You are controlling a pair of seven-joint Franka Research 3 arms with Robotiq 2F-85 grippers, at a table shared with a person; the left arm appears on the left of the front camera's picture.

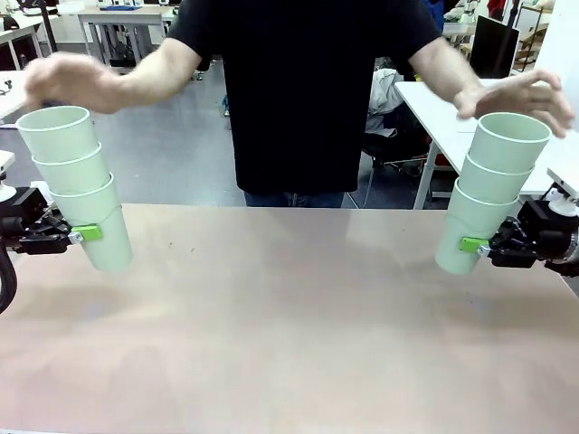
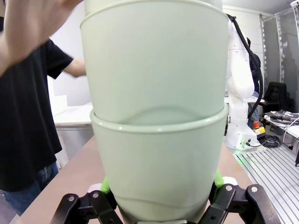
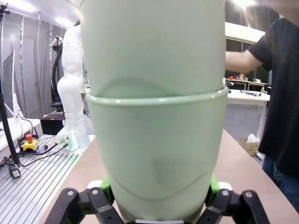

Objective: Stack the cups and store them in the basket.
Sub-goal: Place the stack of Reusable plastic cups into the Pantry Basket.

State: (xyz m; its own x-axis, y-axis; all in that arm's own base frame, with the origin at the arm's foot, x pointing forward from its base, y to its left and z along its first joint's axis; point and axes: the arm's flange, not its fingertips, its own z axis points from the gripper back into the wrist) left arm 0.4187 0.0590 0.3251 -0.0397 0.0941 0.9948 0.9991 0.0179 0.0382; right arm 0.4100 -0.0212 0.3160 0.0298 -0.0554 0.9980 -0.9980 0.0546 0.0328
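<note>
Over the table (image 1: 289,344) a person's hands (image 1: 68,81) hover at two three-cup stacks held aloft; the left stack (image 1: 77,181) sits clamped at its bottom cup in the robot's left hand (image 1: 88,235), the right stack (image 1: 493,185) in its right hand (image 1: 470,246); both grips should probably hold firm and steady.

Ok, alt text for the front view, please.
The left gripper grips a leaning stack of three cups at the table's left edge, and the right gripper grips a matching stack at the right. A person opposite has one hand over the first, another hand over the second.
</note>
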